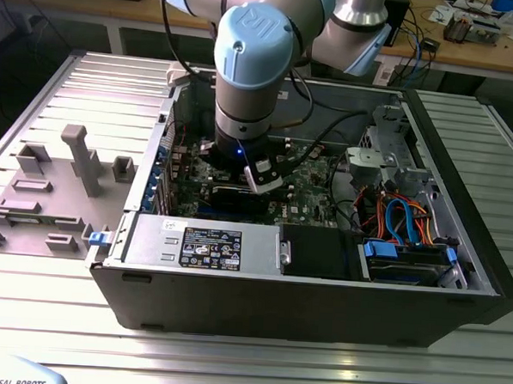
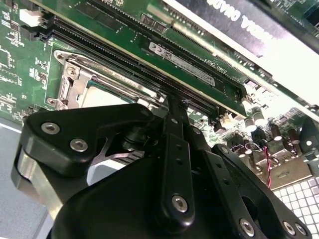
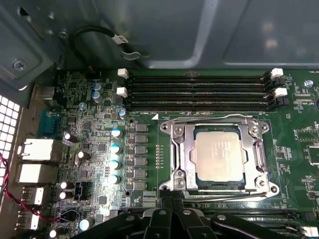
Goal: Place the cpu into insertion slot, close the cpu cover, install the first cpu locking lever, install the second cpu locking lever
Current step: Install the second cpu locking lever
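The gripper is hanging low inside the open computer case, its fingers pressed together on nothing, with the tips sitting just beside the near edge of the socket. The cpu is lying flat in the insertion slot — its silvery top showing through the window of the cpu cover, which is lying closed around it. Memory slots are running along the socket's far side on the green motherboard.
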`<action>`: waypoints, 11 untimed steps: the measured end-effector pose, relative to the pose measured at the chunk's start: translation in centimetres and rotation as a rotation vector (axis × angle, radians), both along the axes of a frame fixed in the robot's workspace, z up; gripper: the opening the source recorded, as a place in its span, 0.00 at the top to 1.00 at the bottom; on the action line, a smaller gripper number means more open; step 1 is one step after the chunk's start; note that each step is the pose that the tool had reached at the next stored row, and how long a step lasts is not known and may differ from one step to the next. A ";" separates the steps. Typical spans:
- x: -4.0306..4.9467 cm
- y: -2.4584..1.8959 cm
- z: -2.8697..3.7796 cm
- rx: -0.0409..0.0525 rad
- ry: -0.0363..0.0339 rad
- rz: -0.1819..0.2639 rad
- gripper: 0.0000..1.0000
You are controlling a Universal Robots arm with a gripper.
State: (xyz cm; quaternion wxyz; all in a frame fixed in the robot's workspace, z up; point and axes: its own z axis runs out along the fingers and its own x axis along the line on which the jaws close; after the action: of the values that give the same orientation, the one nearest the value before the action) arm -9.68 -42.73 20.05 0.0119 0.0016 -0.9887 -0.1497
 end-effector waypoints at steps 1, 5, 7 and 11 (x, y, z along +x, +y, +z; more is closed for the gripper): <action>-0.06 0.00 -0.04 0.0021 0.0001 0.000 0.89; -0.24 0.06 -0.18 0.0110 0.0000 0.000 0.89; -0.28 0.09 -0.22 0.0159 0.0000 0.000 0.89; -0.33 0.20 -0.44 0.0278 0.0000 0.000 0.89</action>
State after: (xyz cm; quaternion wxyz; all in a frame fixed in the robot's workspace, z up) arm -10.01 -42.53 19.61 0.0119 0.0018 -0.9865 -0.1635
